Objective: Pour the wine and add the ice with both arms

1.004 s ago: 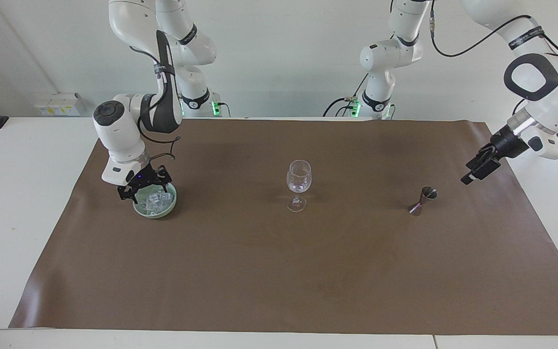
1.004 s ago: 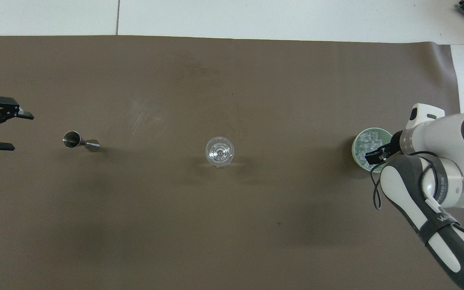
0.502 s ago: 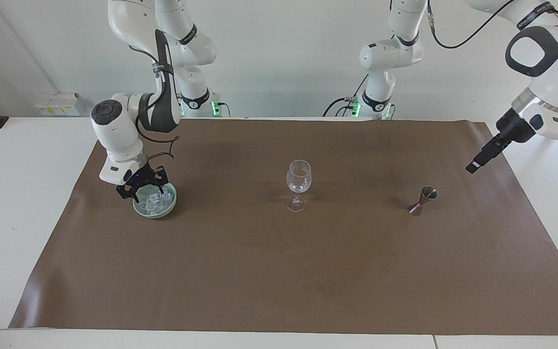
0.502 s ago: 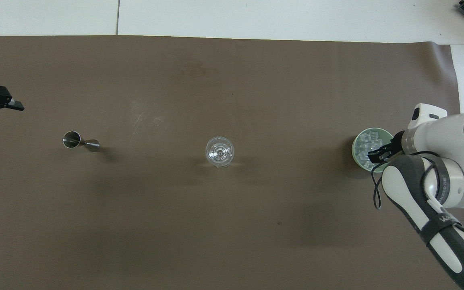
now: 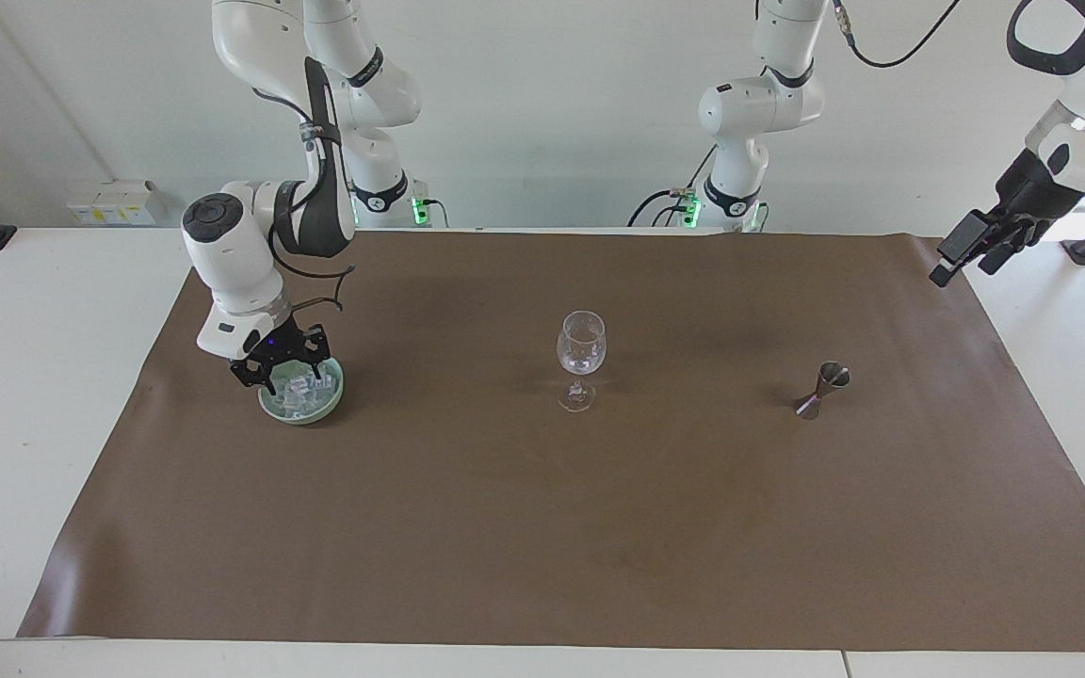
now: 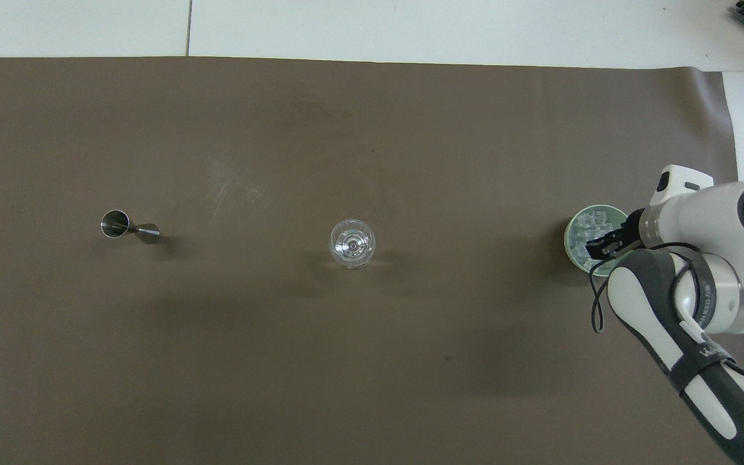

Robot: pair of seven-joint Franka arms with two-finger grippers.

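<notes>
While the right gripper [image 5: 286, 375] dips into the green bowl [image 5: 328, 405] near the right arm's end of the brown mat [image 5: 542, 527], its black fingers [image 5: 263, 372] straddle the heap of ice [image 5: 299, 393] that fills the bowl. Whether they have closed on a cube cannot be told, since the fingertips are lost among the clear pieces. The bowl sits just inside the mat's edge at that end, about midway between the edge nearest the robots and the one farthest from them. In the overhead view the same gripper covers the part of the bowl nearer the robots.

A wine glass [image 5: 581, 350] stands upright at the middle of the mat. A small metal measuring cup [image 5: 822, 389] stands toward the left arm's end, well apart from the glass.

The left gripper [image 5: 966, 249] hangs raised over the mat at the left arm's end, empty, its fingers spread wide.
</notes>
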